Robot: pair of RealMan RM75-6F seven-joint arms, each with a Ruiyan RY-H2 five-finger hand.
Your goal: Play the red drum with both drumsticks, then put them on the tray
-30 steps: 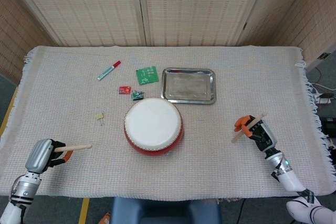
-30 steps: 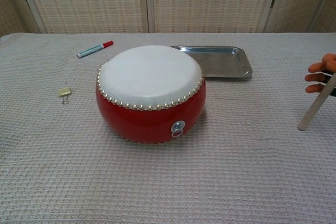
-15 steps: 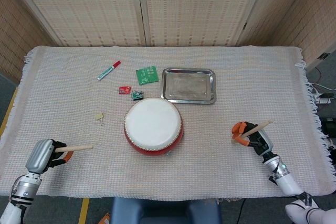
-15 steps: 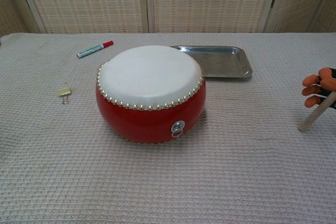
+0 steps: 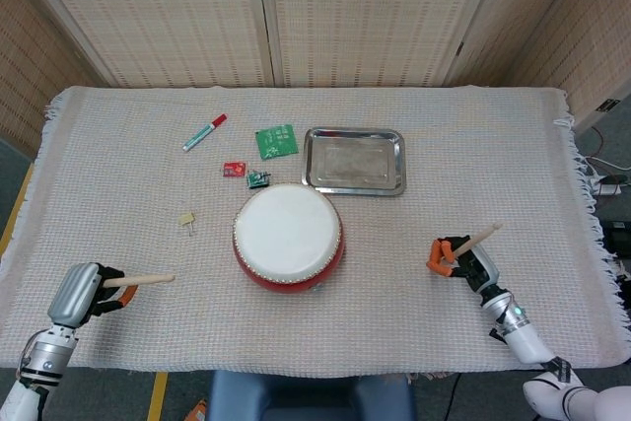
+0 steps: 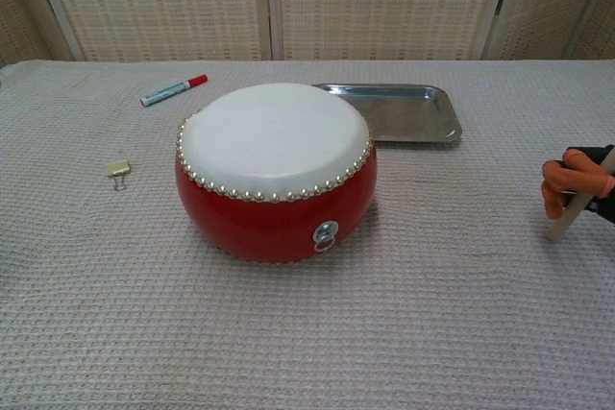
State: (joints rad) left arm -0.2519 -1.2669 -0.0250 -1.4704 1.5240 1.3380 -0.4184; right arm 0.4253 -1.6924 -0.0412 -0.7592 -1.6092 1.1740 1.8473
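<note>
Head View: Both Hands Held Drumsticks Beside the Red Drum

Head view showed the red drum [image 5: 288, 237] standing at the middle of the cloth-covered tabletop [image 5: 493, 165], its white skin facing up. The left hand [image 5: 84, 291], at the near left edge, gripped a drumstick [image 5: 138, 279] that pointed toward the drum, its tip well apart from it. The right hand [image 5: 461, 258], near the right of the drum, clasped the other drumstick [image 5: 475, 241], which slanted up and to the right.

The chest view cut off the right hand [image 6: 579, 183] at the frame's edge, with only orange-tipped fingers [image 6: 564, 177] and the stick's lower end [image 6: 565, 222] visible; whether that end touched the cloth could not be told. The left hand did not show there.

A metal tray [image 5: 354, 161] lay just behind the drum. Around it sat a red-capped marker [image 5: 204, 132], a green circuit board [image 5: 277, 140], a small red item [image 5: 234, 170], a small green item [image 5: 258, 179], both too small to identify, and a binder clip [image 5: 186, 219].
</note>
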